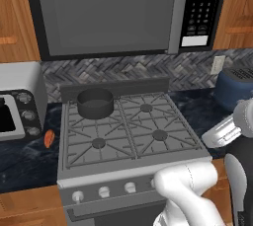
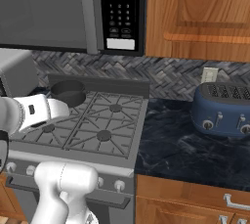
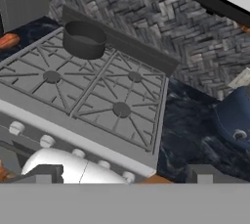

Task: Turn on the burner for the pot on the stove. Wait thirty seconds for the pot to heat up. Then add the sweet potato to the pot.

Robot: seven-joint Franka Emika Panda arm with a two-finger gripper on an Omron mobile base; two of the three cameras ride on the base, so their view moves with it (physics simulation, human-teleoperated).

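pot (image 1: 95, 103) sits on the stove's (image 1: 129, 130) back-left burner, sweet potato (image 1: 49, 138) on the tabletop (image 1: 24, 158) beside it, hand (image 3: 124, 175) released.

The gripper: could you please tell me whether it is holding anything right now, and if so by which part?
Nothing is held. In the hand view the gripper has only open air between its fingertips, and the sweet potato lies on the counter left of the stove.
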